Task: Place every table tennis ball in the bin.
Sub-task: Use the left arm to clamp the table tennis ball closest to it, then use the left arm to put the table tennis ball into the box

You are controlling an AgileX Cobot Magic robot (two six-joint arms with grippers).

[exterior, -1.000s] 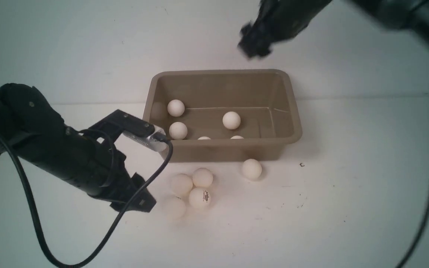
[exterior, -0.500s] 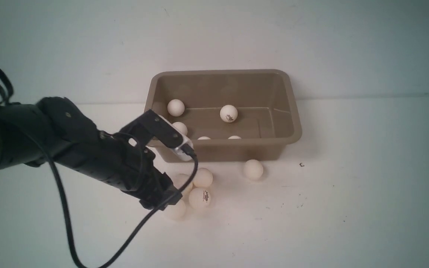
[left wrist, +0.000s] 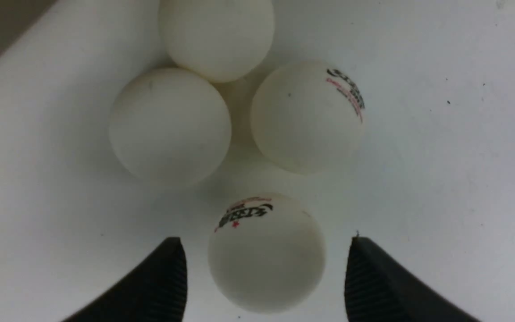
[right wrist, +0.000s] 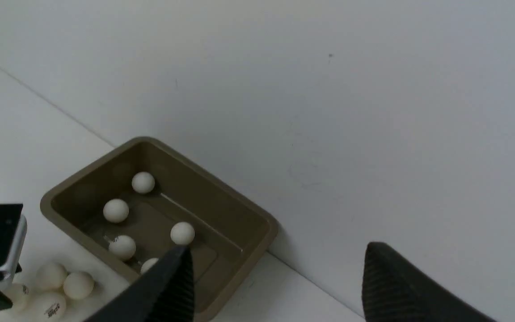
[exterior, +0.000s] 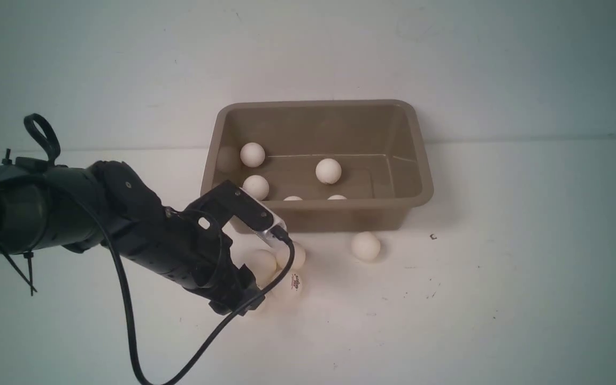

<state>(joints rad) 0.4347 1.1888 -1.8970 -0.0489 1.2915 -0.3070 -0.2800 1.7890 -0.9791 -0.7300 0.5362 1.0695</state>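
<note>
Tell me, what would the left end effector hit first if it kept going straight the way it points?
Most likely the logo-marked table tennis ball sitting between the left end effector's open fingers; three more balls lie just beyond it.

White table (exterior: 500, 299): tan bin (exterior: 316, 102) at rear, loose balls (exterior: 365, 246) just in frt.

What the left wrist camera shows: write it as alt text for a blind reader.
The open left gripper straddles a logo-printed table tennis ball on the white table, with a gap on each side. Just beyond it cluster three more balls.
</note>
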